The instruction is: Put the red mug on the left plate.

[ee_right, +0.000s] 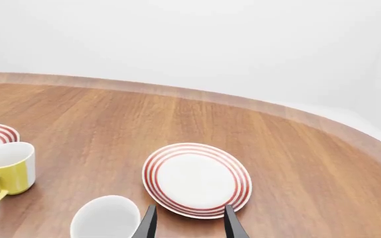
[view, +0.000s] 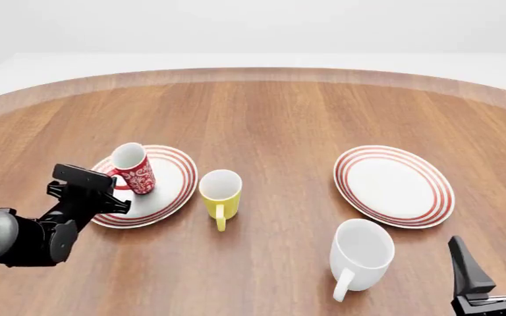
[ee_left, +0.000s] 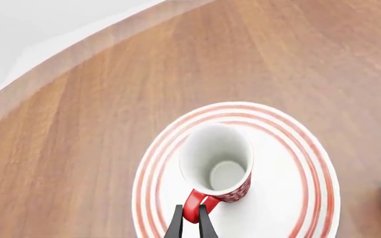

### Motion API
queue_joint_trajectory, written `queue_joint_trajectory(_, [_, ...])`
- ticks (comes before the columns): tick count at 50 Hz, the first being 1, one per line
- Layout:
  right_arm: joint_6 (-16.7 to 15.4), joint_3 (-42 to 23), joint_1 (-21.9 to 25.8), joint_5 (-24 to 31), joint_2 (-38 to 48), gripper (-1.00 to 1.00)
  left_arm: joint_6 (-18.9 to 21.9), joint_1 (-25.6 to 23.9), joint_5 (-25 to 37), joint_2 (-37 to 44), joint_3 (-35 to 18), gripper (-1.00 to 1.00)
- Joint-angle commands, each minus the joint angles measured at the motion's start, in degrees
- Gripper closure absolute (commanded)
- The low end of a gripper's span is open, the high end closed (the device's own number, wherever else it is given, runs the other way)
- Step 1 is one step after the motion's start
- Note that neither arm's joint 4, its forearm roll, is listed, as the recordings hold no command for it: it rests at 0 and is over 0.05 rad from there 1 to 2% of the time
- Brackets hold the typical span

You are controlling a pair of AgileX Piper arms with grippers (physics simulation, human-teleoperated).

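- Front view, lower right corner: the right tool [view: 497, 263] stands with its two dark fingers spread apart and nothing between them, near the bottom edge of the frame.
- Just to its left, the white mug [view: 361, 255] stands upright on the wooden surface [view: 279, 118], handle toward the bottom of the frame.
- At the lower left, the left tool [view: 112, 187] reaches in from a dark arm; the left wrist view shows its fingertips [ee_left: 176, 225] pressed close together on the red handle of the red mug [view: 132, 168].
- That mug is slim and tall, red with a white swirly floral pattern, white inside. It sits on the left plate [view: 174, 191], over the plate's left part in the front view, and leans a little rather than standing quite straight; whether its base lies flat on the plate I cannot tell.
- The left plate is round and white, with thin red rings around its rim, much wider than the mug.
- Just right of that plate, near the middle of the frame, the yellow mug [view: 219, 193] stands upright, handle toward the bottom.
- At the right of the frame, beyond the white mug, the right plate [view: 394, 185] lies flat with the same red rings.
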Motion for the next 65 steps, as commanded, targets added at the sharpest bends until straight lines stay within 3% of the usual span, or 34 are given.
queue_joint_trajectory(1, [0.0, 0.0, 0.1, -0.1, 0.1, -1.00, 0.4, -0.2, 0.2, -0.2, -0.1, 1.00])
queue_joint_trajectory(13, [0.4, 0.0, -0.2, -1.0, 1.3, -1.00, 0.6, 0.0, 0.9, -0.3, -0.6, 1.00])
queue_joint_trajectory(14, [0.4, 0.0, -0.2, -2.0, 2.3, -1.00, 0.4, 0.0, 1.3, -0.8, -0.7, -1.00])
queue_joint_trajectory(34, [0.3, 0.0, -0.2, -1.6, 1.6, -1.00, -1.1, -0.4, 1.1, -0.5, 0.0, -1.00])
queue_joint_trajectory(65, [0.1, 0.0, -0.1, -0.6, 0.7, -1.00, -2.4, -3.6, 1.1, -7.0, 4.8, -1.00])
